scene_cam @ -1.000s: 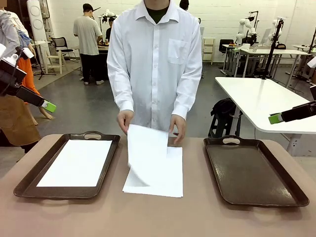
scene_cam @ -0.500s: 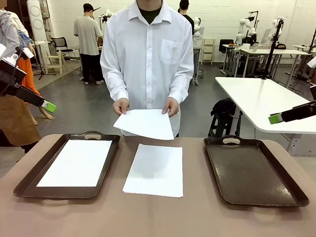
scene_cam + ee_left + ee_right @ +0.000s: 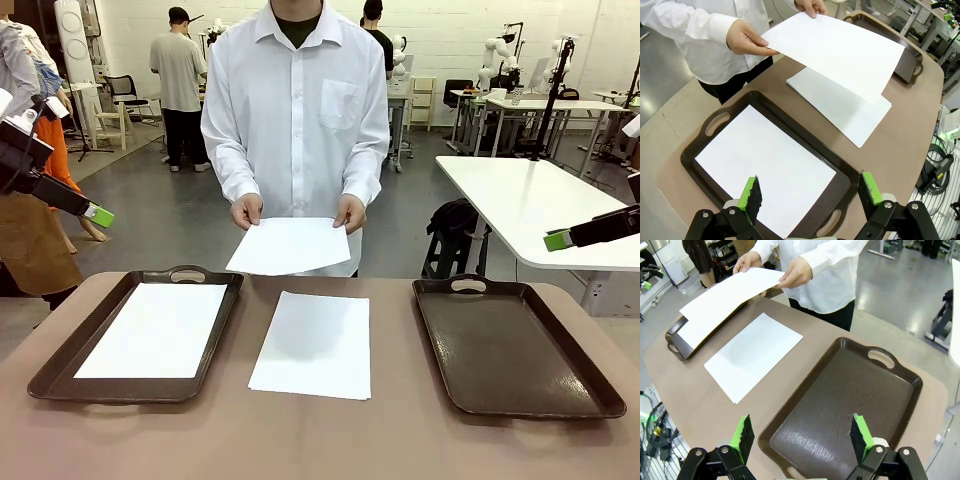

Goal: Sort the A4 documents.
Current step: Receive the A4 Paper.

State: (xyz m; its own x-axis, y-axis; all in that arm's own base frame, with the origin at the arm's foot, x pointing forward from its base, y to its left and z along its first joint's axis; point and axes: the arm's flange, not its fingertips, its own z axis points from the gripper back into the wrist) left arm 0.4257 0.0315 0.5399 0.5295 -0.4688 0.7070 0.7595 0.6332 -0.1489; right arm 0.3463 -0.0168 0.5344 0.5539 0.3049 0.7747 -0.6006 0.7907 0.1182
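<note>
Top sheet (image 3: 290, 246) lifted off the centre-frame stack (image 3: 312, 345) by the person — sorting pending; left end effector (image 3: 809, 192), right end effector (image 3: 802, 436) gape empty.

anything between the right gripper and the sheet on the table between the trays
Nothing visible. That sheet lies bare; the right gripper hangs open near the empty tray; the person holds another sheet up by its far end.
</note>
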